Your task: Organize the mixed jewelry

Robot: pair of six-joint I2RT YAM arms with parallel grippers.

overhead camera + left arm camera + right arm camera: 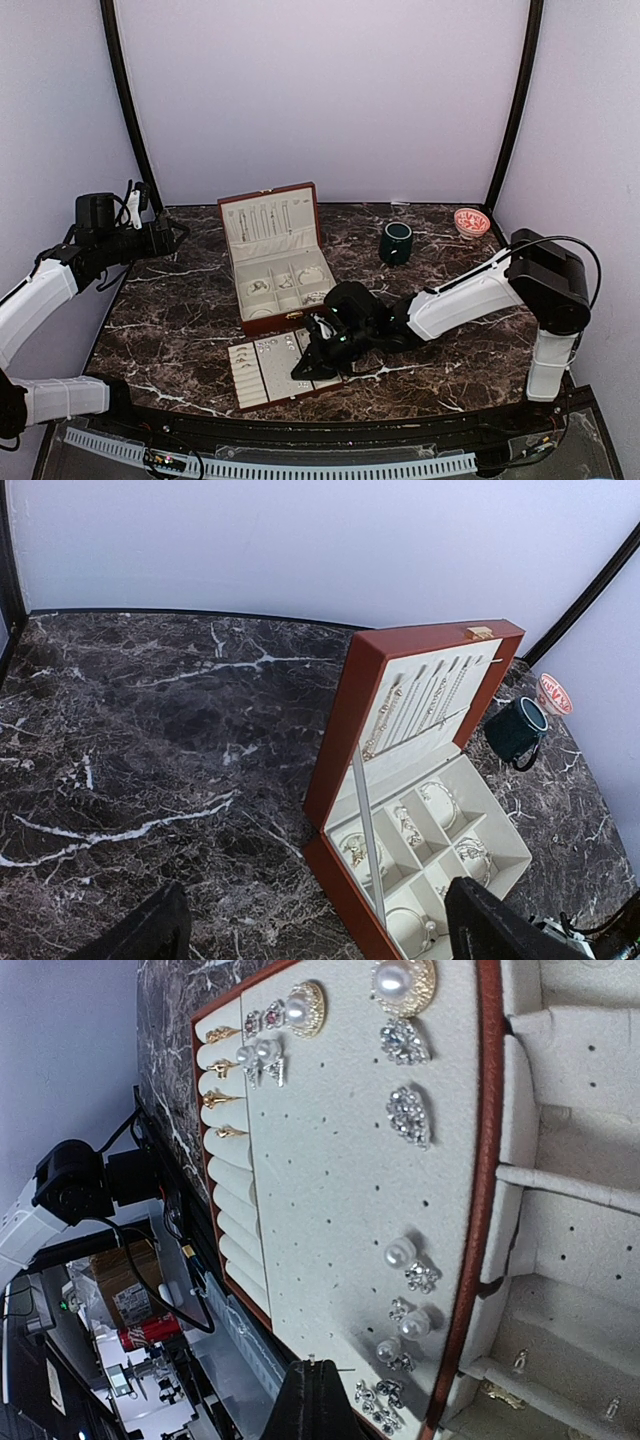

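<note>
- My right gripper (318,1402) has its jaws pressed shut, low over the right end of the tray (330,1190). I cannot tell whether anything tiny is pinched.
- The overhead view hides that end under the arm. The wrist view shows the jewelry (405,1110) on the tray: pearl and crystal studs pinned on, gold rings in the rolls.
- More pieces lie in the compartments of the open box (275,255), and chains hang in its lid.
- The tray lies just in front of the box, near the front edge of the table (450,340).
- My left gripper (172,236) hangs with jaws wide over the left edge, well apart from the box, with bare marble between them.
- The mug (396,242) and bowl (471,221) stand toward the far right corner.
</note>
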